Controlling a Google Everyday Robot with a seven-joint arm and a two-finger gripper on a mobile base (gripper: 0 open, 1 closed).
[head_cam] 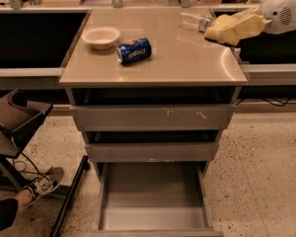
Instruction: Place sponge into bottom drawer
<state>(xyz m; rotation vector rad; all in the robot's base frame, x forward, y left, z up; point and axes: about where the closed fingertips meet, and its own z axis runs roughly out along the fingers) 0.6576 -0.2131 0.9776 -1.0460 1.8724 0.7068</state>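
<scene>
The yellow sponge (231, 28) hangs at the counter's right rear corner, held in my gripper (254, 21), which reaches in from the top right on the white arm (286, 4). The gripper's pale pads are closed around the sponge's right end, and the sponge looks lifted off the countertop. The bottom drawer (153, 194) stands pulled open below the two closed drawers, and its grey floor is bare. The gripper is high above it and to its right.
On the countertop (187, 63) sit a white bowl (101, 36), a blue soda can (133, 51) on its side and a clear plastic bottle (194, 19) next to the sponge. A person's shoe (42, 185) and a dark chair frame (15, 120) are at the left on the floor.
</scene>
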